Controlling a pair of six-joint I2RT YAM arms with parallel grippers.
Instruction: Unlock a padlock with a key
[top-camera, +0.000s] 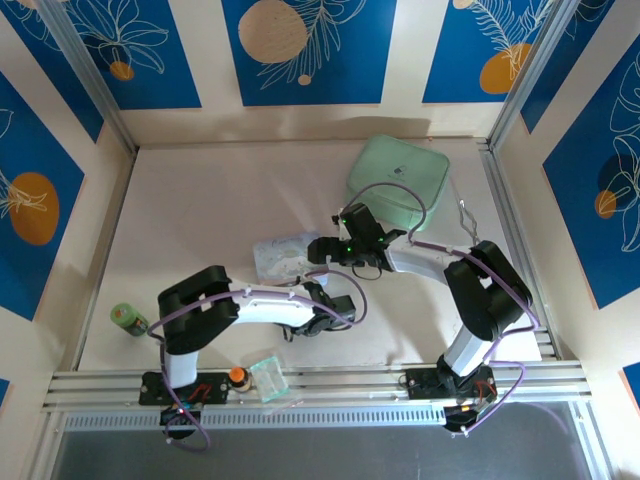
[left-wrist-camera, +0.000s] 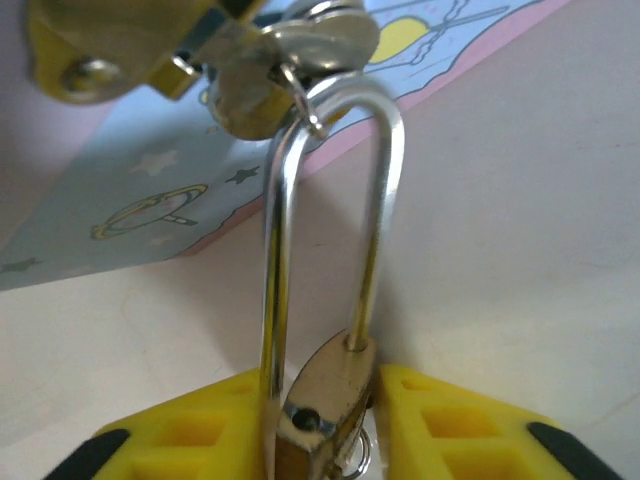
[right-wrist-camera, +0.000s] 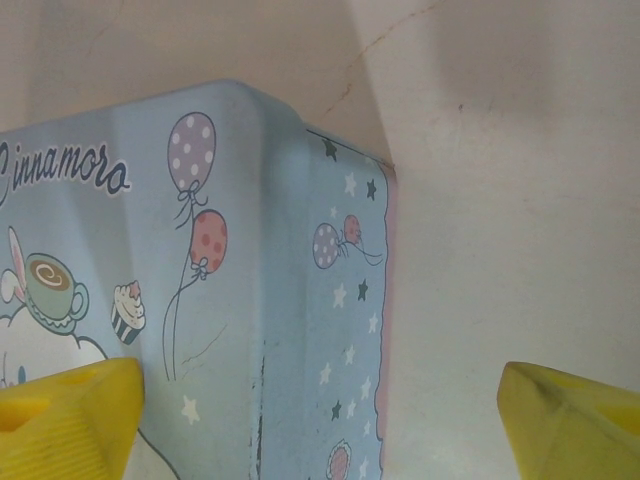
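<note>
The brass padlock (left-wrist-camera: 325, 400) stands between the yellow fingers (left-wrist-camera: 190, 430) of my left gripper (left-wrist-camera: 318, 392), which is shut on its body. Its long silvery shackle (left-wrist-camera: 385, 200) points away from the gripper. One leg sits in the body. The other leg passes beside an empty dark hole. A silvery key (left-wrist-camera: 325, 35) hangs by a small ring at the top of the shackle, next to a yellow part with a screw head (left-wrist-camera: 90, 65). My right gripper (right-wrist-camera: 320, 385) is open above the edge of the pale blue cartoon tin (right-wrist-camera: 230, 280). In the top view both grippers, left (top-camera: 322, 300) and right (top-camera: 322, 252), sit by the tin (top-camera: 283, 255).
A pale green pouch (top-camera: 398, 180) lies at the back right, thin metal tongs (top-camera: 465, 215) beside it. A green-capped jar (top-camera: 128, 318) stands at the left edge. An orange-capped bottle (top-camera: 237, 377) and a clear plastic box (top-camera: 268, 378) sit on the front rail.
</note>
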